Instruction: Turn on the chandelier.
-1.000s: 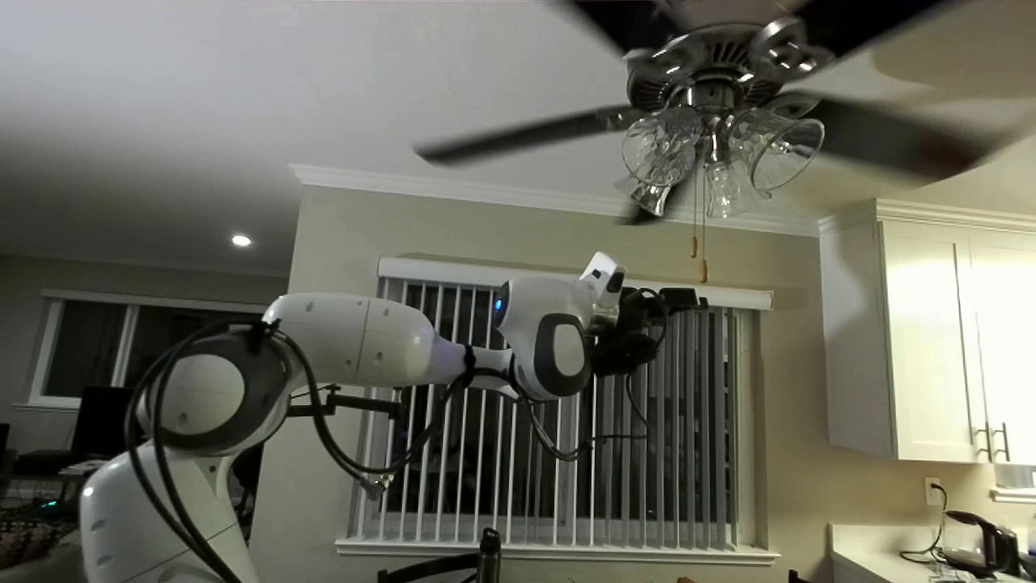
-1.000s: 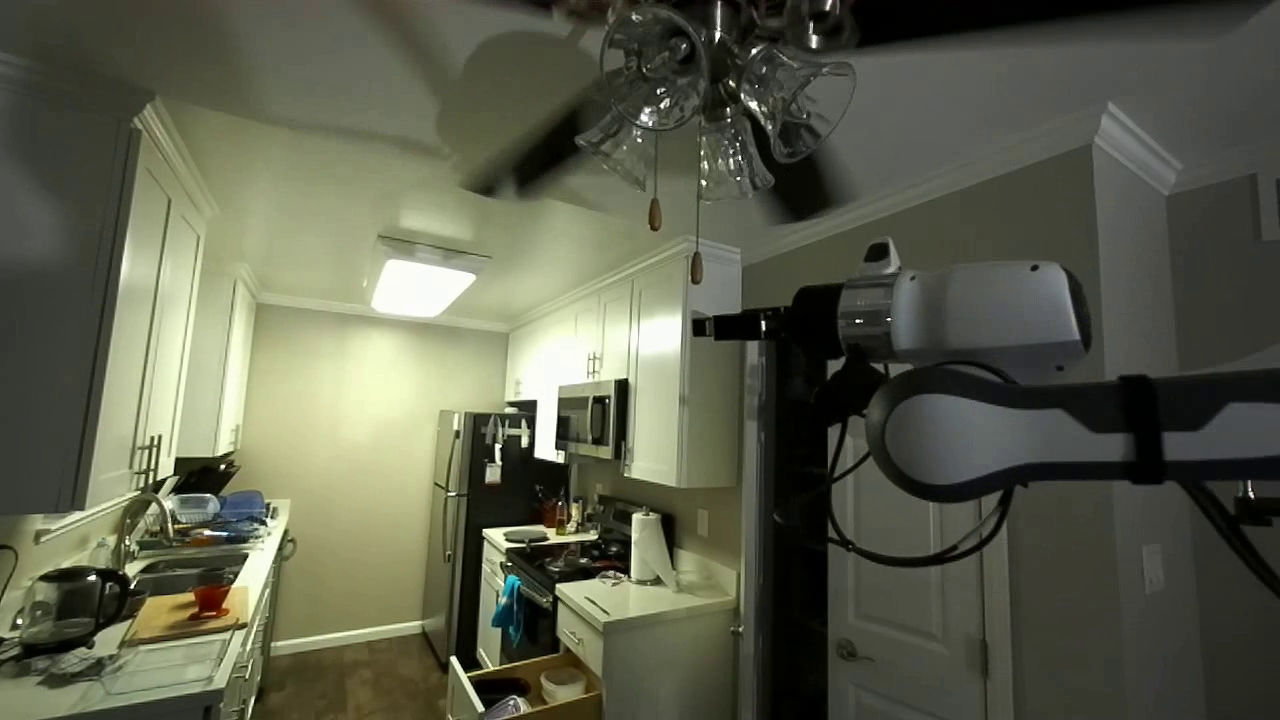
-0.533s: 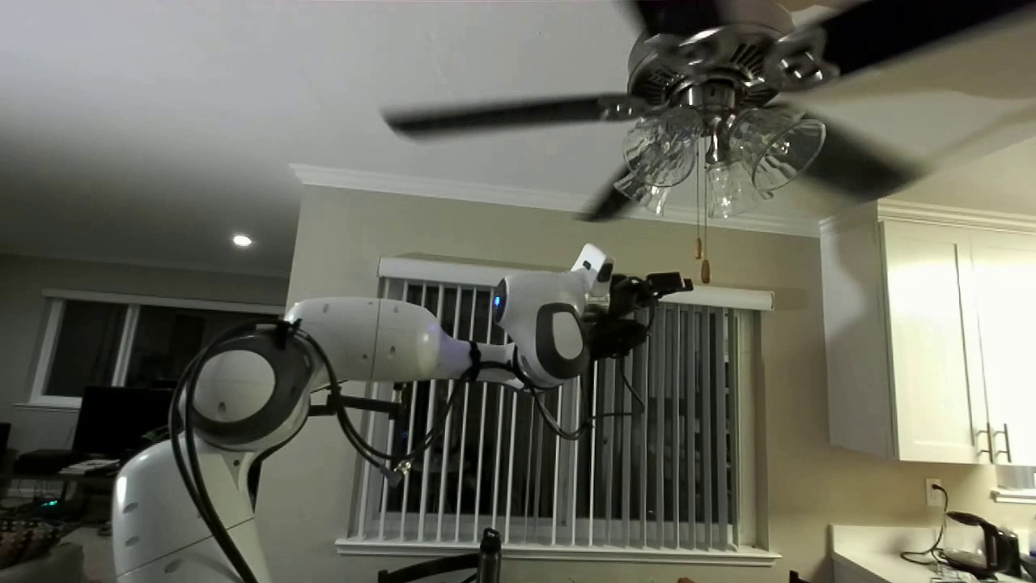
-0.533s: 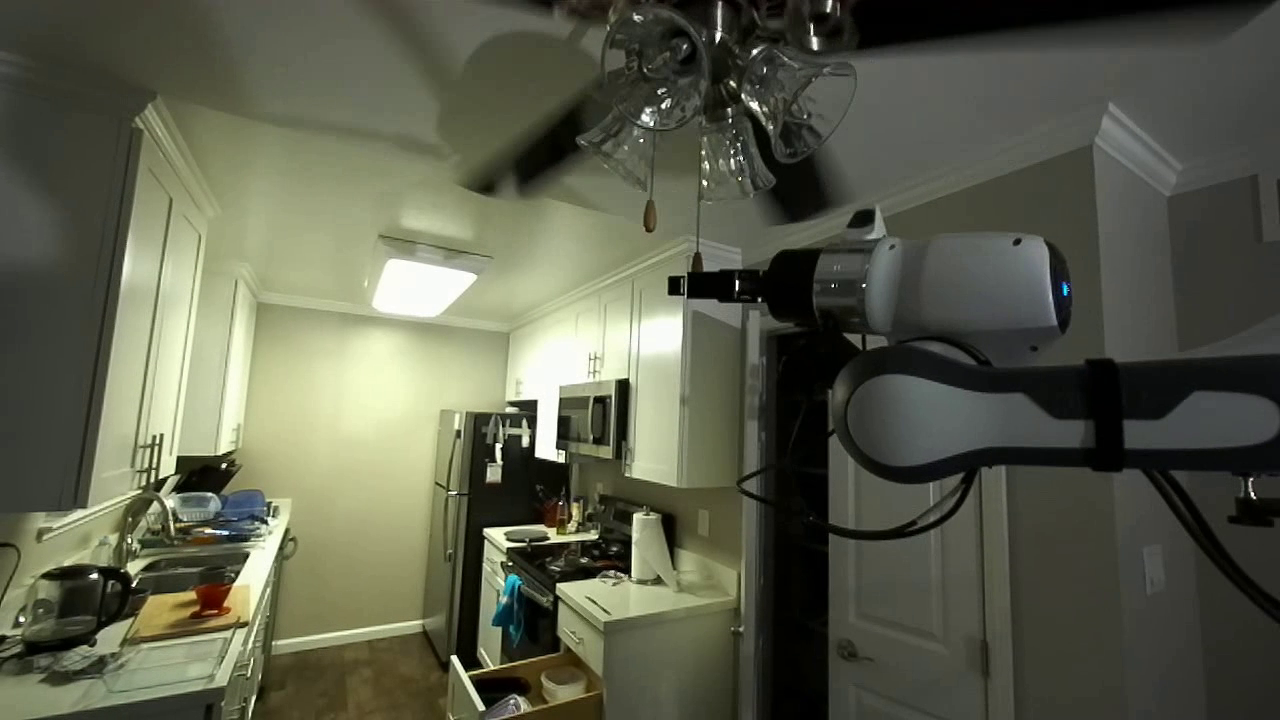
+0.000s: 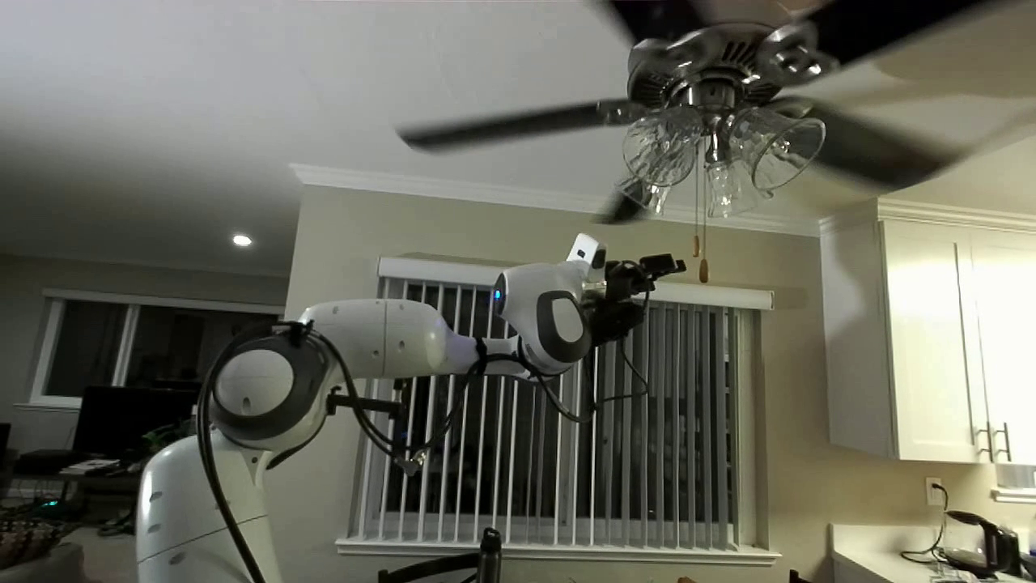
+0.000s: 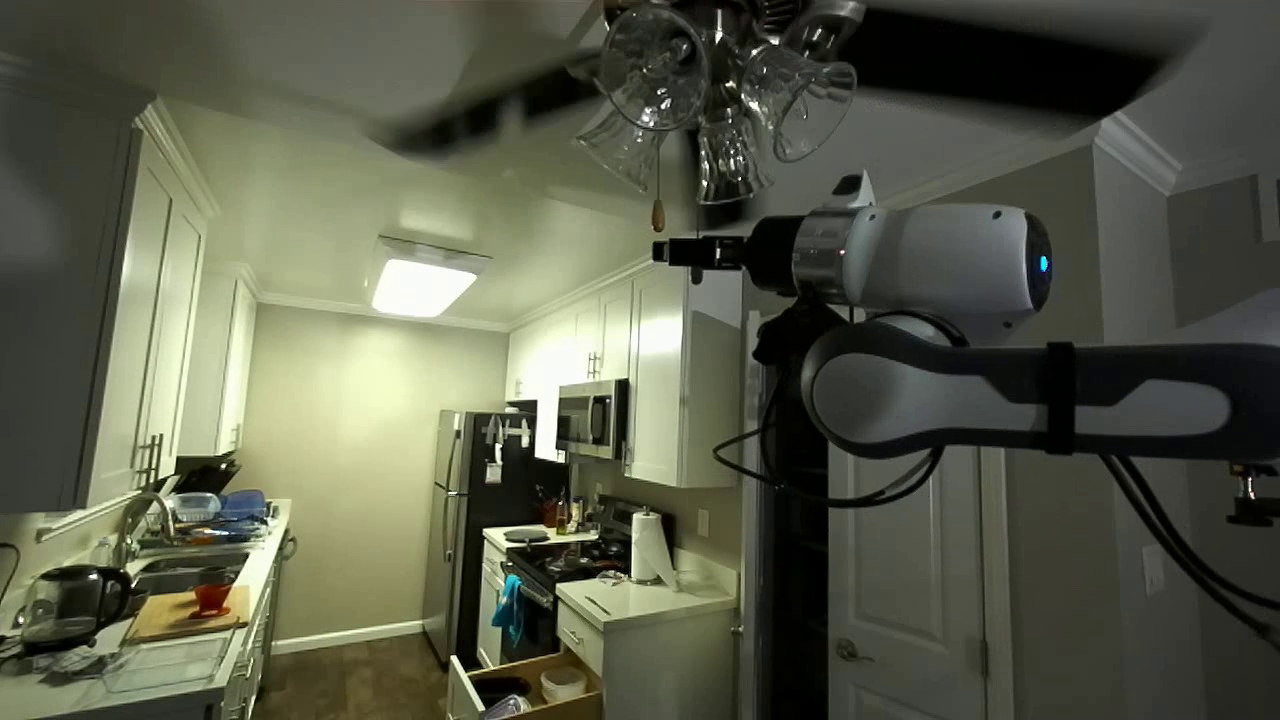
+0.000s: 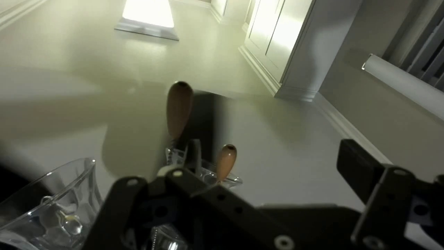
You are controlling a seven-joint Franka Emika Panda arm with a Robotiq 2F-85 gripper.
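The chandelier [image 5: 712, 95] is mounted on the ceiling [image 5: 202, 97], above the gripper [image 7: 272, 152]. Two thin chains [image 5: 703, 231] hang below its clear glass shades [image 5: 660, 150]. The fingers [image 7: 359, 170] are spread wide apart and hold nothing. In an exterior view, the gripper covers part of the lower pull [image 6: 697, 276], whose end shows beneath it; the upper pull [image 6: 657, 215] hangs just above the fingertips as seen there. In the wrist view, one pull appears large, beside a fingertip and outside the gap; the other appears smaller, inside the gap from that angle. Contact with either pull cannot be determined. Obstructions near or above the gripper: both pulls, the shades, and the dark blades [image 5: 502, 127], which are blurred and extend above the arm [image 5: 356, 336]. Black cables [image 5: 205, 429] run along the arm and loop beneath it. Vertical blinds [image 5: 688, 453] are behind the arm in an exterior view, with a white cabinet [image 5: 927, 340] to their right. A recessed light [image 5: 242, 240] and a kitchen light [image 6: 422, 288] are lit. In the kitchen, a kettle [image 6: 70, 608] stands on the counter [image 6: 60, 695] beside a cutting board [image 6: 165, 622], a microwave [image 6: 583, 420] is mounted above the stove [image 6: 540, 615], and a drawer [image 6: 466, 695] is pulled open. A white door [image 6: 905, 600] is behind the arm, to the right of the drawer.
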